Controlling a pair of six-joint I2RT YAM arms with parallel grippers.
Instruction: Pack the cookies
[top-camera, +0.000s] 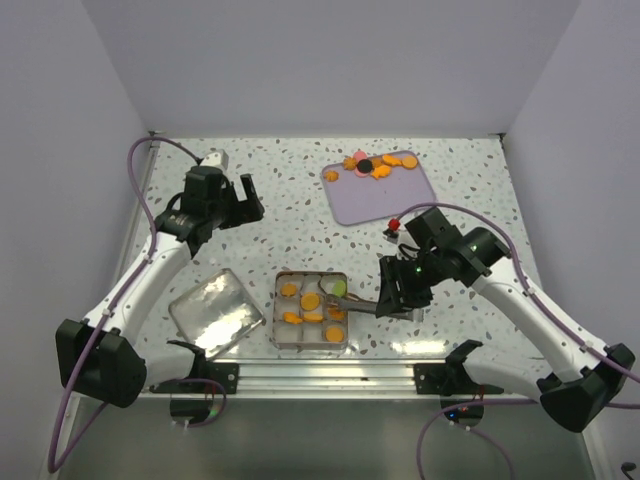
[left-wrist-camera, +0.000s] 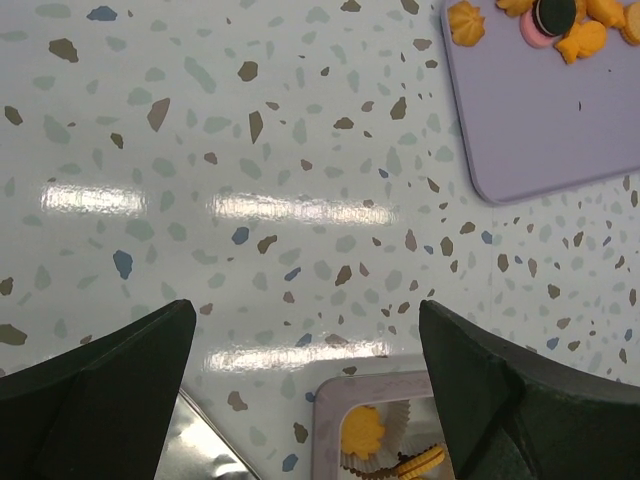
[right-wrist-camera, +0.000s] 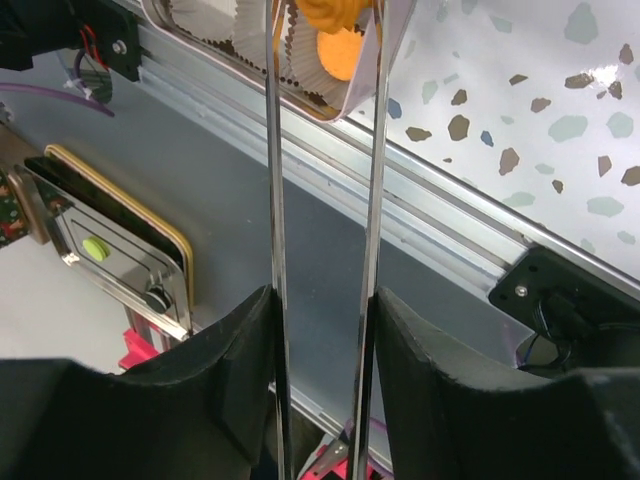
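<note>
Pinching metal tongs in right gripper, fingers narrow, for reach into tin cups over an orange cookie (gripped or not, cannot tell); holding left gripper wide open, empty, away from tin; leaving most cookies on lavender tray, several already in tin.

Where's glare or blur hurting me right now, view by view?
Top external: the silver lid partly blows out white, with a bright patch on the table by the near rail; the cookies are readable. Left wrist: three light streaks on the table, purple mat sharp. Right wrist: tweezers crisp and shiny, right tool flat black.
</note>
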